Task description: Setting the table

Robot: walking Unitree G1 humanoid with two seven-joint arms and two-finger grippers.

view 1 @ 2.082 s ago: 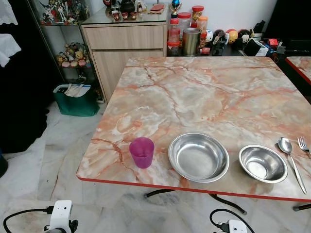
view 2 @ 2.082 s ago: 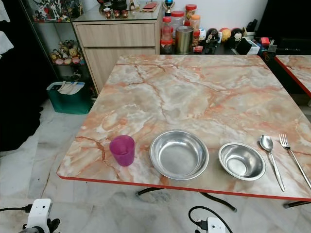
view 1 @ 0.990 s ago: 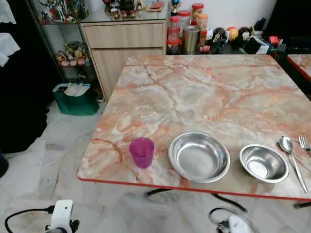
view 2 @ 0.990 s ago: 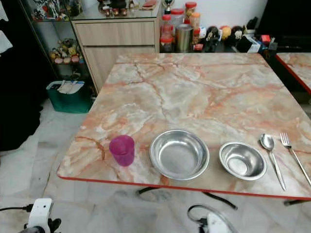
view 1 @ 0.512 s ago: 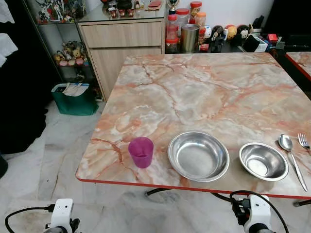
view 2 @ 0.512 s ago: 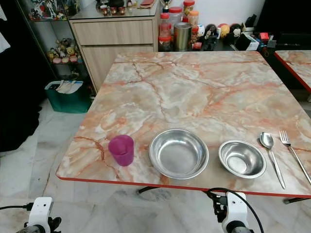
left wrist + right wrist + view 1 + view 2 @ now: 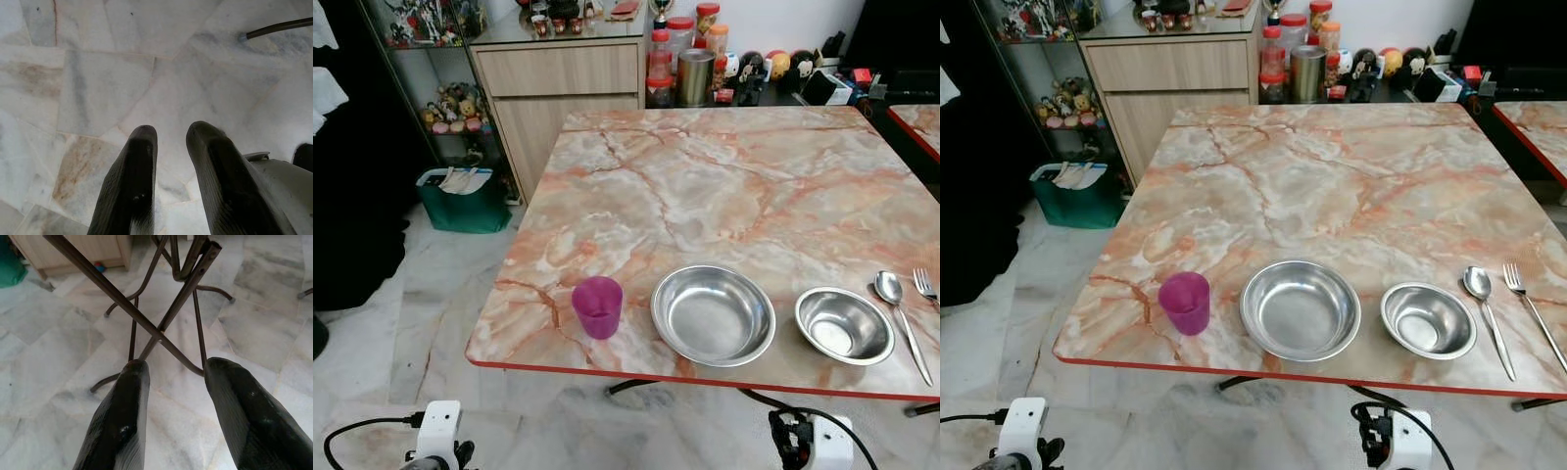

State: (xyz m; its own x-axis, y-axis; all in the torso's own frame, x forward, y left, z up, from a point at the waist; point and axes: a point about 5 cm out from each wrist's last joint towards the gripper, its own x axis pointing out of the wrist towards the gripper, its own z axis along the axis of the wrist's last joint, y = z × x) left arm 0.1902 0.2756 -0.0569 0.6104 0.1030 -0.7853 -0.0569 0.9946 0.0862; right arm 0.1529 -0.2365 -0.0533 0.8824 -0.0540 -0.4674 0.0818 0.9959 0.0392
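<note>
A marble table [image 7: 705, 186] with a red edge carries a row of tableware along its near side. From left to right stand a purple cup [image 7: 598, 306], a large steel bowl [image 7: 713, 315], a small steel bowl [image 7: 844, 326], a spoon [image 7: 899, 318] and a fork [image 7: 926, 288]. Both arms hang low before the table's near edge. My left gripper [image 7: 171, 134] is open over the tiled floor, holding nothing. My right gripper [image 7: 176, 367] is open too, pointing at the table's crossed metal legs [image 7: 161, 308].
A wooden cabinet [image 7: 563, 83] with jars and a steel canister [image 7: 695, 78] stands behind the table. A green bin [image 7: 465, 201] sits on the floor at the left. A second red-edged table [image 7: 915, 122] is at the right.
My right wrist rose into view at the bottom half a second ago and now sits slightly lower. The tableware has not moved.
</note>
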